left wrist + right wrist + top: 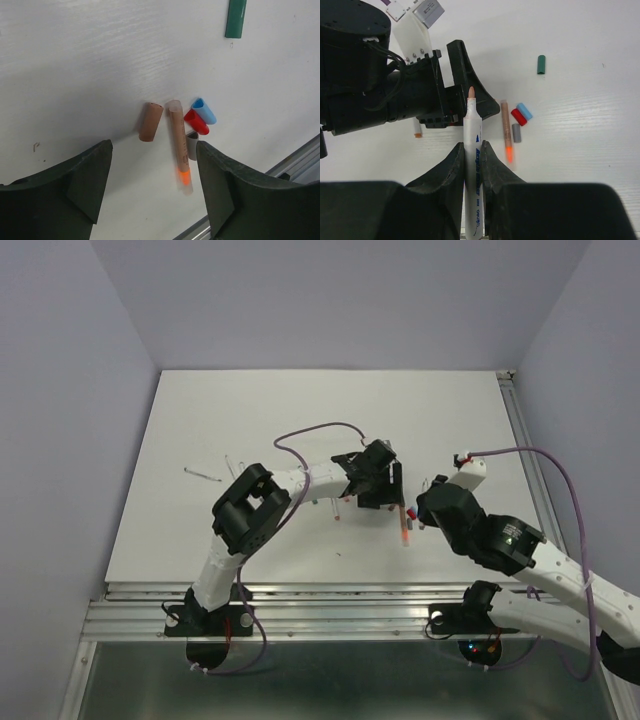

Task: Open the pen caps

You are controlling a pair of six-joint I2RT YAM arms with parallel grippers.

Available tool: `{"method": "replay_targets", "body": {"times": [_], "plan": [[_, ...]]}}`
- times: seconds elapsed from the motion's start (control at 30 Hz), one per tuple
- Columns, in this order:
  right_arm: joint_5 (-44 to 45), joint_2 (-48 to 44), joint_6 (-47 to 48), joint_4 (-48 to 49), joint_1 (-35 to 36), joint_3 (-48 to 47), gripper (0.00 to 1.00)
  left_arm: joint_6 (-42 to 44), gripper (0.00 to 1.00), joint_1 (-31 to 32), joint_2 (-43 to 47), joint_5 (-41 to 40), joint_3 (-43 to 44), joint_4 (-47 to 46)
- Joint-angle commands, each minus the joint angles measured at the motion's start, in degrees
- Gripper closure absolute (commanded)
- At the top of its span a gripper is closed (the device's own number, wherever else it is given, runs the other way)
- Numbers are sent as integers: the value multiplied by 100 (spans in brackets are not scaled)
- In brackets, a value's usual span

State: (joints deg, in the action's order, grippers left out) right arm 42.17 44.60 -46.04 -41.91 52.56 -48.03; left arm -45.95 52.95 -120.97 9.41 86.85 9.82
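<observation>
Brown cap [150, 122] and orange-tipped pen [179, 147] lie between the parted left jaws.

The left gripper [153, 160] hangs over the table [75, 60], jaws wide apart and empty. At its twelve o'clock lie a maroon cap [151, 121] and an orange-tipped pen [179, 147]. A blue cap [204, 110], red cap [196, 122] and grey cap [192, 145] cluster at the pen's two o'clock, and a green cap [235, 18] lies far off at one o'clock.

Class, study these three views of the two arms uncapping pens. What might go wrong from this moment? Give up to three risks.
The right gripper holds an uncapped pen whose bare tip appears close to the left gripper; contact might smear ink.
The brown cap, blue cap, red cap and grey cap lie loose on the table; a nudge might roll them away.
The orange-tipped pen lies among them, crowding any pick.
</observation>
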Motion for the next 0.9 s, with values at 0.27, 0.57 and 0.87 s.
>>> {"method": "replay_targets", "body": {"times": [0.27,0.57,0.87], "plan": [[-1069,618,359,1306,-26,136,98,-45,5,-890,3410,-1932,-1256,845],[-3320,3385,658,3758,9,-600,96,-765,1,-1867,6224,-3278,-3040,1891],[-3172,6375,535,3919,123,-2780,90,-942,1,-1911,6885,-3130,-3675,2041]]}}
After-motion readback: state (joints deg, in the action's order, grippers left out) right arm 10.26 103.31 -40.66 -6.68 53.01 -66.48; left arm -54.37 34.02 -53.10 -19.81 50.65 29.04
